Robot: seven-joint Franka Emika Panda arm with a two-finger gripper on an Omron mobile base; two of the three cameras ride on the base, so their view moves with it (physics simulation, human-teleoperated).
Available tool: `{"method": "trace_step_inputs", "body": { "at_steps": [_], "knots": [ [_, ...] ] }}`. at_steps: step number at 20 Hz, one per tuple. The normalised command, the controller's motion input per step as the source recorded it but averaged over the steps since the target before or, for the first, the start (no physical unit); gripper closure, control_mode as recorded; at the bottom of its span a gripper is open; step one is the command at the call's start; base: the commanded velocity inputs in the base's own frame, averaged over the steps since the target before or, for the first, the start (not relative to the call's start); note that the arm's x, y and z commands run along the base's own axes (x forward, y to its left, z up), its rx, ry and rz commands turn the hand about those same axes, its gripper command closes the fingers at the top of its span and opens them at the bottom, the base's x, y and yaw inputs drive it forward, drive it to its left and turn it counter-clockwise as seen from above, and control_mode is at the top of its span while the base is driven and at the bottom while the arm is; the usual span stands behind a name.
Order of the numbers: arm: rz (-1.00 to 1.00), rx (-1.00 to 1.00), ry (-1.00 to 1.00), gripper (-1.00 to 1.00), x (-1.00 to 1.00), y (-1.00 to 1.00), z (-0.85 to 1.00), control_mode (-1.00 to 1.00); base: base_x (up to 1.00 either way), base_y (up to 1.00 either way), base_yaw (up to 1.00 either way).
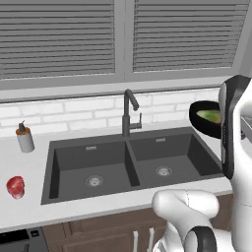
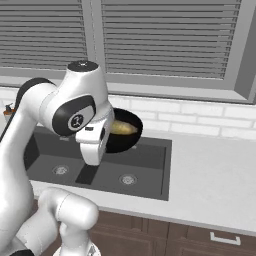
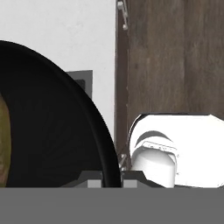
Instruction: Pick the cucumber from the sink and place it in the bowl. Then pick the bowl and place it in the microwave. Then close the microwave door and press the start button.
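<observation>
Soap dispenser [image 1: 24,138] upright on desk [image 1: 29,206] left of the basins, near white brick backsplash [image 1: 74,110]. Red round obj [image 1: 15,187] on desk nearer front edge, apart from dispenser. Grey slatted blinds [image 1: 59,37] over window behind; brown cabinet fronts [image 2: 165,237] below desk.

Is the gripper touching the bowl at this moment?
Touching. In the hand view the gripper is shut on the bowl's black rim, which runs down between the two fingertips. The right base view shows the bowl lifted above the sink.
</observation>
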Motion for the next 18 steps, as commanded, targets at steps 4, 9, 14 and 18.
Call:
{"method": "trace_step_inputs", "body": {
  "at_steps": [4, 9, 14, 18],
  "knots": [
    [0.0, -0.01, -0.01, 1.0, -0.06, 0.01, 0.0, -1.0, 0.0, 0.0, 0.0],
    [0.0, 0.0, 0.0, 1.0, 0.0, 0.0, 0.0, 1.0, -0.42, 0.01, -0.18],
    [0.0, 0.0, 0.0, 1.0, 0.0, 0.0, 0.0, 1.0, -0.41, 0.02, -0.52],
    [0.0, 0.0, 0.0, 1.0, 0.0, 0.0, 0.0, 1.0, -0.31, 0.0, -0.69]
  ]
}}
